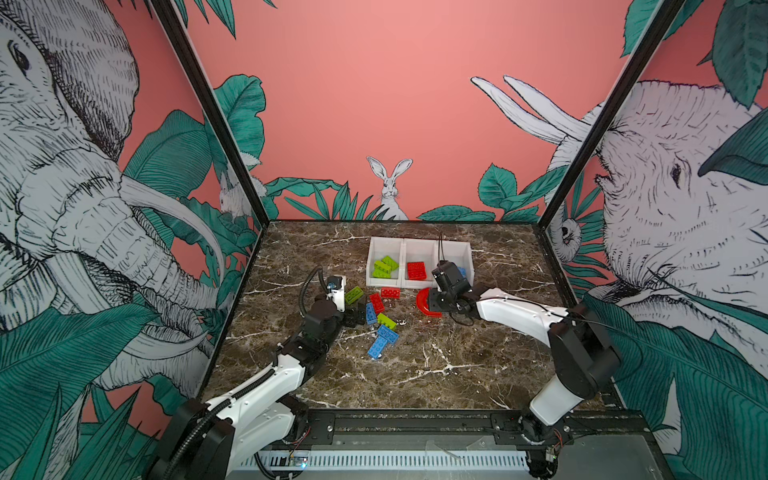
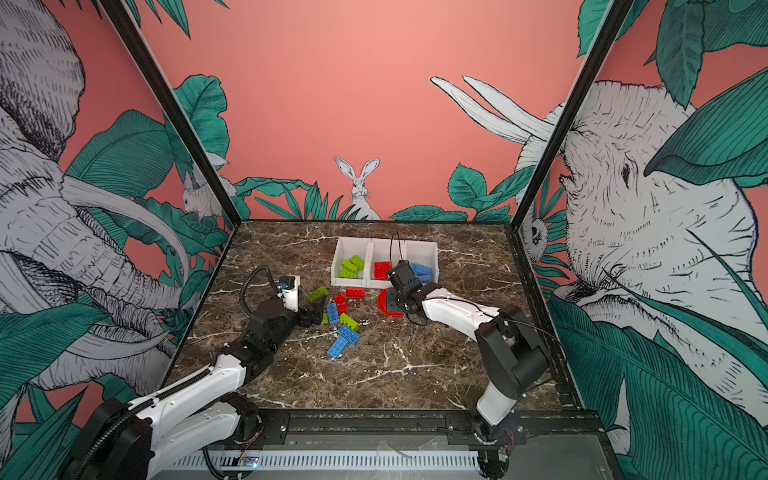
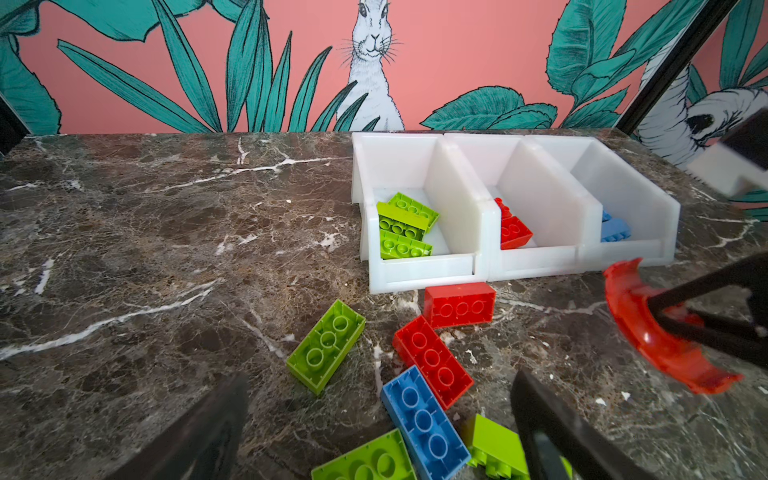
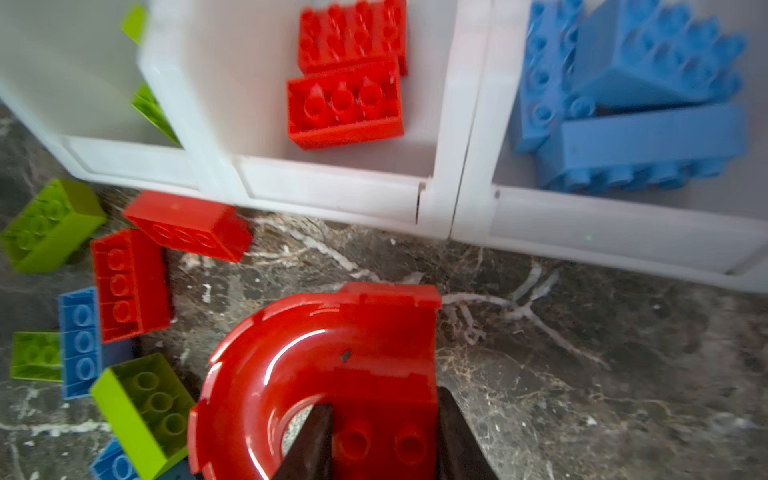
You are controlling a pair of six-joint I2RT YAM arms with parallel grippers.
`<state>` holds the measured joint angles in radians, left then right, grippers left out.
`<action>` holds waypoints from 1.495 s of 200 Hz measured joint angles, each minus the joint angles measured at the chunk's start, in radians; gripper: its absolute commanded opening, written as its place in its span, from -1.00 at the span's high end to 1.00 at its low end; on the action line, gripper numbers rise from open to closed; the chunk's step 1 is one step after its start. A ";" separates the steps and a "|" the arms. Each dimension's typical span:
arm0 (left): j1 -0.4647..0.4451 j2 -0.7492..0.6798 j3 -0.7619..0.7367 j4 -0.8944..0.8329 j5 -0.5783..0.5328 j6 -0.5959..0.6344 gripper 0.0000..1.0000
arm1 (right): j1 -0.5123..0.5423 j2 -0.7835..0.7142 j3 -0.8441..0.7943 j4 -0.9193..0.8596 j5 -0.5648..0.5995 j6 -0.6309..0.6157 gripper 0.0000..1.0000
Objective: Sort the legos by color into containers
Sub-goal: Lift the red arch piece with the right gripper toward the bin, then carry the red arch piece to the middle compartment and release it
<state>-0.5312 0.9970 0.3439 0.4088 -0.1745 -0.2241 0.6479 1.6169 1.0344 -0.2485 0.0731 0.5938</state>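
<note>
Legos (image 1: 380,318) lie loose before the containers (image 1: 419,284); the right gripper (image 4: 384,415) pinches the red arch piece (image 4: 307,365), perhaps just clear of the table (image 1: 457,374), bound next for the middle container (image 4: 332,183); the left gripper (image 3: 380,378) gapes wide, empty.

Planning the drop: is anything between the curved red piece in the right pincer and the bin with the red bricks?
Nothing loose. Only bare tabletop and the bin's low front wall separate the curved red piece from the middle bin; a red brick lies off to the side.
</note>
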 measured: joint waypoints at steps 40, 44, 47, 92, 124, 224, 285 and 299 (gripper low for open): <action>0.000 0.006 0.000 0.000 0.002 0.000 -0.98 | -0.007 -0.040 0.109 -0.057 0.024 -0.015 0.51; 0.000 0.007 0.000 0.000 0.003 0.000 -0.98 | -0.007 -0.034 0.130 -0.060 0.025 -0.018 0.51; 0.000 0.008 0.000 0.000 0.003 0.000 -0.98 | -0.008 -0.030 0.144 -0.064 0.025 -0.018 0.51; 0.000 0.009 0.000 0.000 0.004 0.000 -0.99 | -0.044 0.121 0.412 -0.094 0.042 -0.038 0.51; 0.000 0.008 0.000 0.002 0.010 -0.001 -0.98 | -0.108 0.204 0.468 -0.093 0.031 -0.056 0.50; 0.000 -0.005 0.000 0.009 0.021 0.000 -0.98 | -0.152 0.335 0.467 -0.006 -0.029 -0.080 0.45; 0.000 0.000 0.000 0.009 0.021 0.000 -0.98 | -0.152 0.415 0.549 0.019 -0.064 -0.072 0.02; 0.000 0.000 0.000 0.009 0.021 0.000 -0.98 | -0.152 0.417 0.556 0.020 -0.068 -0.073 -0.06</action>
<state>-0.5312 0.9966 0.3435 0.4179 -0.1532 -0.2241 0.4957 2.0335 1.5902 -0.2283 0.0055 0.5205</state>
